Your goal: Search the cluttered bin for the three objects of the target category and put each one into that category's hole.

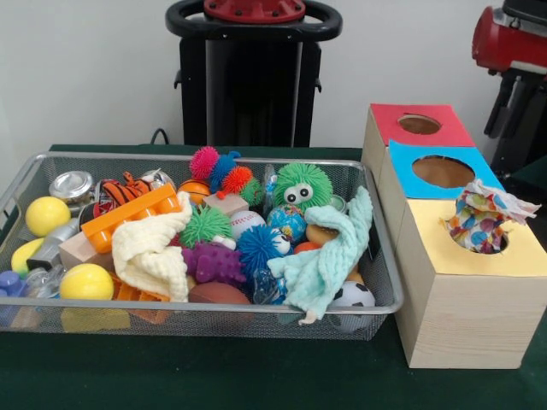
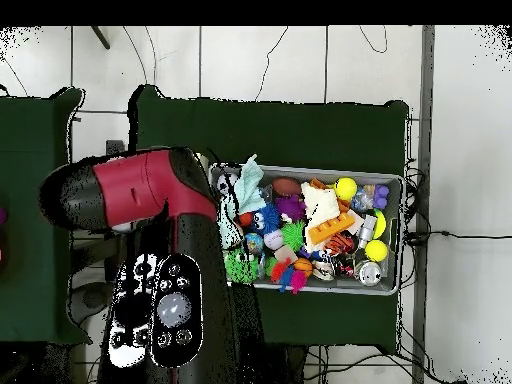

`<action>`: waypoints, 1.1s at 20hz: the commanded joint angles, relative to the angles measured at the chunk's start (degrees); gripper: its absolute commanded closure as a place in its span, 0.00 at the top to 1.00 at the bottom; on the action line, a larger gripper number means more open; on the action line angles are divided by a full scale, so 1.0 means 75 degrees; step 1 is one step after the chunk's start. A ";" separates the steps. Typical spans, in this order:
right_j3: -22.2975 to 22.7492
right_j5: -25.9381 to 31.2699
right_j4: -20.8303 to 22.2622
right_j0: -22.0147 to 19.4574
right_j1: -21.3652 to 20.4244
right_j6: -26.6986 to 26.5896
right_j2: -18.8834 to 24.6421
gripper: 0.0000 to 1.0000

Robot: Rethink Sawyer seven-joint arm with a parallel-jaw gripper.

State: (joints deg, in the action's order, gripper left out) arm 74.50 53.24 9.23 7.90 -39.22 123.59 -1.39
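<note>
The wire-mesh bin [image 1: 214,159] sits left of centre, full of toys; it also shows in the overhead view [image 2: 392,180]. One white cloth printed with coloured hearts and spots [image 1: 481,218] is bunched in the hole of the yellow-faced wooden box [image 1: 461,316], half sticking out and covering most of the hole. No other printed cloth shows in the bin. The gripper is visible only in the front view: in the overhead view the red and black arm [image 2: 150,195] hangs over the boxes and hides it, and in the front view its dark fingers show at top right.
The blue-faced box hole [image 1: 442,172] and the red-faced box hole [image 1: 419,125] stand behind the yellow one. A mint-green cloth [image 1: 329,256] drapes over the bin's right end. A cream-yellow cloth [image 1: 154,252], spiky balls, yellow balls and an orange block fill the bin.
</note>
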 commanded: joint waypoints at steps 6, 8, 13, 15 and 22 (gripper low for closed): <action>0.0503 -0.0556 0.0445 -0.0042 0.1059 0.0309 0.0249 0.00; 0.0479 -0.0633 0.0388 -0.0068 0.1179 0.0365 0.0266 0.00; 0.0594 -0.1017 0.0252 -0.0131 0.1363 0.0444 0.0344 0.00; 0.0706 -0.1322 0.0215 -0.0138 0.1371 0.0499 0.0369 0.00; 0.0726 -0.2302 0.0102 -0.0080 0.1608 0.0721 0.0414 0.00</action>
State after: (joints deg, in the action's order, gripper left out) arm 74.78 41.72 9.21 7.95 -30.36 123.59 -1.36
